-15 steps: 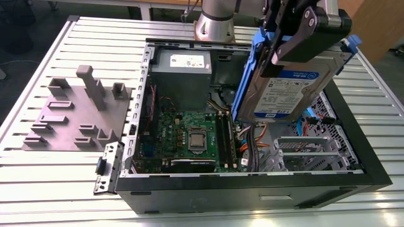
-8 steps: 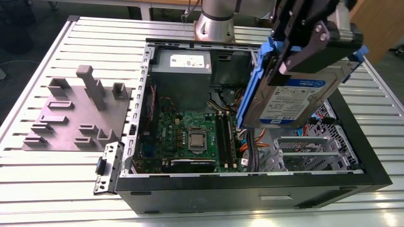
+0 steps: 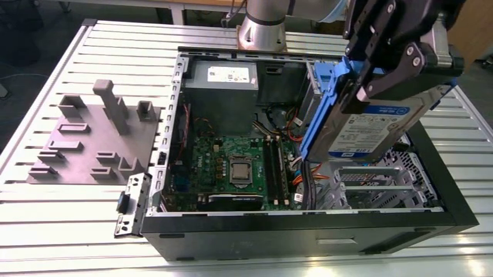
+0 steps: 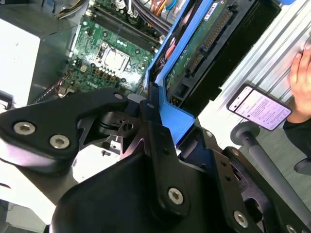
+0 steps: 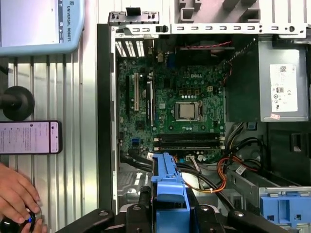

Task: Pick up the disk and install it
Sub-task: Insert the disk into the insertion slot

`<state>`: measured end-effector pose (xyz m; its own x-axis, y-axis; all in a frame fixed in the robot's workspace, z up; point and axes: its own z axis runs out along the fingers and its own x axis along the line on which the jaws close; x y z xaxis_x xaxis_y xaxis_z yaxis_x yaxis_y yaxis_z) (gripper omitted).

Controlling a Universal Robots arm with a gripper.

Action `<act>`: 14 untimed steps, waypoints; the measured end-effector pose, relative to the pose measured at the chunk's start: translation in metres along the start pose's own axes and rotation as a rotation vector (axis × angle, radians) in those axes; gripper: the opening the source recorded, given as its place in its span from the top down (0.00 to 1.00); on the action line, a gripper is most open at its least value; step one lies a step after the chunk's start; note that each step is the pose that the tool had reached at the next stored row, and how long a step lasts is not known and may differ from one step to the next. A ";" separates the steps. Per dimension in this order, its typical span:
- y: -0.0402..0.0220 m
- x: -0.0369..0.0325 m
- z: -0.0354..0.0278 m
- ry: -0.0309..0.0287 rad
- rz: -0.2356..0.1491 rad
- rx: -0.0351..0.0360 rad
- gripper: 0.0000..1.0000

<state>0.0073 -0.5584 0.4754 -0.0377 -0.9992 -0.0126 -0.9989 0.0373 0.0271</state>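
The disk (image 3: 368, 131) is a silver-grey drive with a white-and-blue label in a blue carrier. It hangs tilted, almost on edge, above the open computer case (image 3: 308, 225), at the exterior view's right. My black gripper (image 3: 379, 72) is shut on its upper end. Below it inside the case sits a metal drive cage (image 3: 370, 183). In the second wrist view the disk's green circuit-board underside (image 4: 204, 46) and blue carrier (image 4: 171, 116) run out from between the fingers (image 4: 153, 141). In the first wrist view the carrier's edge (image 5: 167, 187) shows over the case floor.
Inside the case lie the motherboard (image 3: 231, 167), cables and a grey power-supply box (image 3: 223, 78). A grey fixture plate (image 3: 92, 138) with upright blocks lies at the exterior view's left. Beside the case are a phone (image 5: 29, 137), a person's hand (image 5: 17, 194) and a tablet screen (image 5: 39, 22).
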 end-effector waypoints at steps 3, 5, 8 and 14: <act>-0.0043 0.0036 0.0032 -0.0001 0.000 0.0000 0.64; -0.0085 0.0060 0.0051 -0.0001 0.000 0.0000 0.64; -0.0140 0.0068 0.0078 0.0003 0.000 0.0000 0.64; -0.0156 0.0069 0.0086 0.0003 0.000 0.0000 0.64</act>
<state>0.0224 -0.5658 0.4663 -0.0378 -0.9992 -0.0123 -0.9989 0.0374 0.0271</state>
